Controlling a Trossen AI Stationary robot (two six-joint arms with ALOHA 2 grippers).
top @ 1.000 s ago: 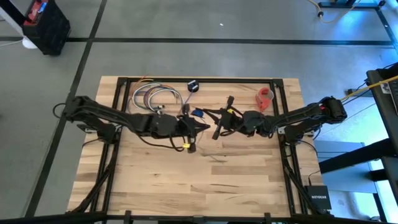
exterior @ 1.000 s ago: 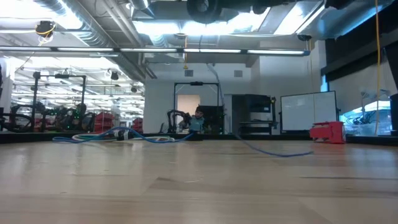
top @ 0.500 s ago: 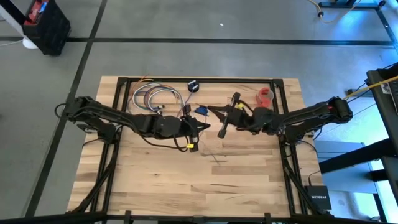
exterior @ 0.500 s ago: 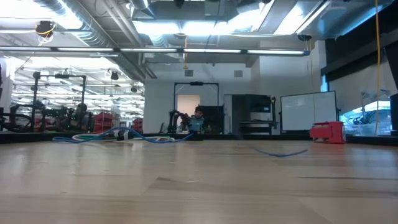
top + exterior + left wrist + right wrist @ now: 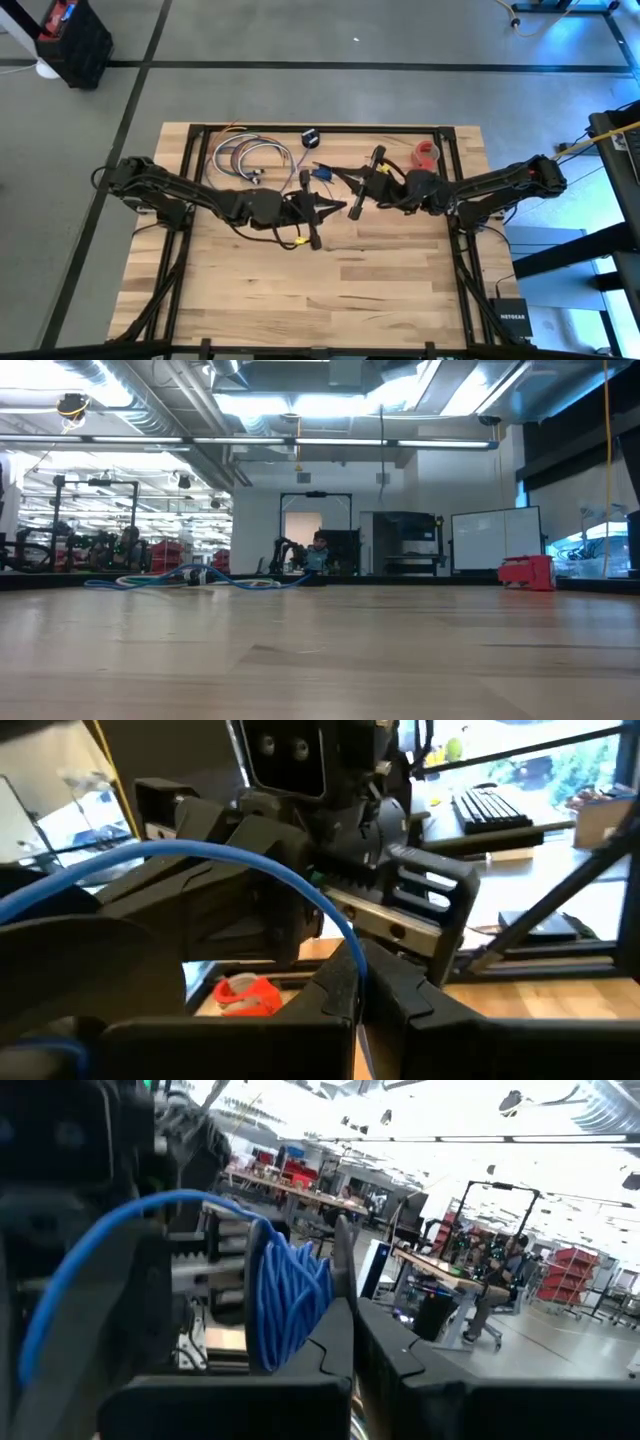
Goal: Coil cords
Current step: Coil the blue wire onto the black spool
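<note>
Cords (image 5: 322,172) bundled blue between both claws above mid-table (image 5: 300,280), strand arching claw to claw; left claw (image 5: 330,207) and right claw (image 5: 340,172) both pinched together; "NETGEAR" on black box (image 5: 514,318)

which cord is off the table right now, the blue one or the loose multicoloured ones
The thin blue cord: it is wound into a tight bundle, held by the right hand above the wooden table, with only its strand pinched in the left hand. The multicoloured cord loops lie loose near the table's far edge.

I see the cords (image 5: 248,156) at the table's (image 5: 380,300) far left, the tape roll (image 5: 427,155) far right, my two grippers meeting mid-table between them.
</note>
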